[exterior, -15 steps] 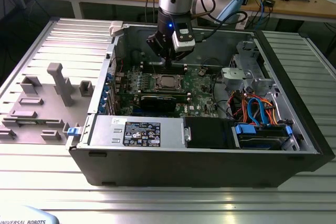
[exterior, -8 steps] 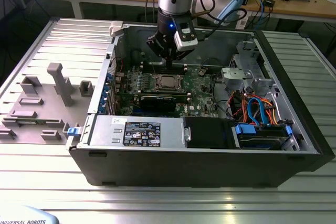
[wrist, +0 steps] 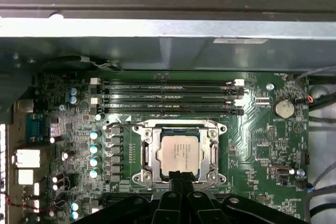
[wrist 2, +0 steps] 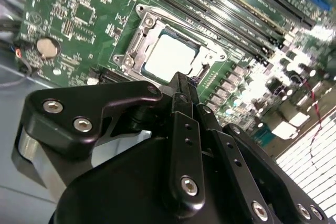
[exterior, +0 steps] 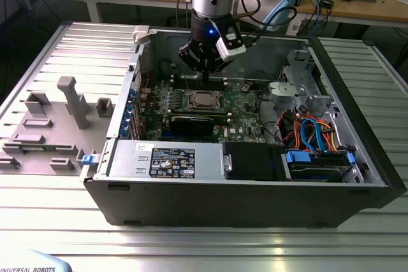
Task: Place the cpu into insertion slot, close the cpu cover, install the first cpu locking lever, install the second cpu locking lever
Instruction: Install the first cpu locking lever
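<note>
Arm comes down from the upper centre of the exterior view into the open computer case point(exterior: 191, 202), which lies on its side on the ribbed metal worktop point(exterior: 191, 246). The tool point(exterior: 206, 74) hangs over the green motherboard point(wrist: 252, 145), above the far side of the insertion slot point(wrist: 137, 178) and not touching it.

Tool is closed: in both wrist views the two black fingers point(wrist 2: 181, 129) sit pressed together to a single tip, nothing between them.

The cpu point(wrist: 179, 153) is already seated in the slot, silver top facing up, square to the socket. The cpu cover point(wrist: 178, 127) lies flat around it, with the chip showing through its window. Can't tell whether the locking levers are latched.

In the first wrist view the tool tip is just beside the cpu's near edge. The long memory slots point(wrist: 168, 95) run parallel on the far side of the socket.

In the exterior view the black card point(exterior: 191, 124) sits just below the socket. Grey fixture blocks point(exterior: 73, 103) stand on the worktop at the exterior view's left, close beside the case.
</note>
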`<state>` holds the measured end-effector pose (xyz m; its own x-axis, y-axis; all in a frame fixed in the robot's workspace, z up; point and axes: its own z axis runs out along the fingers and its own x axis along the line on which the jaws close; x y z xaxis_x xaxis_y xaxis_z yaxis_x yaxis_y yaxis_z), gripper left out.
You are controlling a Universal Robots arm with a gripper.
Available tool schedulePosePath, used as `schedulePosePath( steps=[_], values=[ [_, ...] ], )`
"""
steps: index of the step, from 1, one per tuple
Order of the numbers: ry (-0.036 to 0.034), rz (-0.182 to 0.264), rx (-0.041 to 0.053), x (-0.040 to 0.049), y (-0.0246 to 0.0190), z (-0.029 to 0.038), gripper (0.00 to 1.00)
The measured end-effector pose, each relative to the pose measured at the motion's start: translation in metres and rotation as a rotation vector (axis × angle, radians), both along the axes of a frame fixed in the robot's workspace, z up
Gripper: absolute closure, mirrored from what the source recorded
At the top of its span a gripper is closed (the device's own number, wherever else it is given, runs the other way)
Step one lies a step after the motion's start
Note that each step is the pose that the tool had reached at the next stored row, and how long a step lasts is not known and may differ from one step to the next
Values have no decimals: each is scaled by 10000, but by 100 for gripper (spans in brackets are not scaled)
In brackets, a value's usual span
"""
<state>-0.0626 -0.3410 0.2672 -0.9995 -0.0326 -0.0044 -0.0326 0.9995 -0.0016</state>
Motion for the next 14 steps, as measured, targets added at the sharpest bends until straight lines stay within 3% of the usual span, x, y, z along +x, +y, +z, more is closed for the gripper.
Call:
schedulePosePath(
  steps=[6, 11, 14],
  values=[
    [-3, 810, 5, -19, 0, -4, 89],
    [-2, 880, 4, -101, 1, -9, 89],
    [0, 560, 2, -108, 1, -20, 89]
  ],
)
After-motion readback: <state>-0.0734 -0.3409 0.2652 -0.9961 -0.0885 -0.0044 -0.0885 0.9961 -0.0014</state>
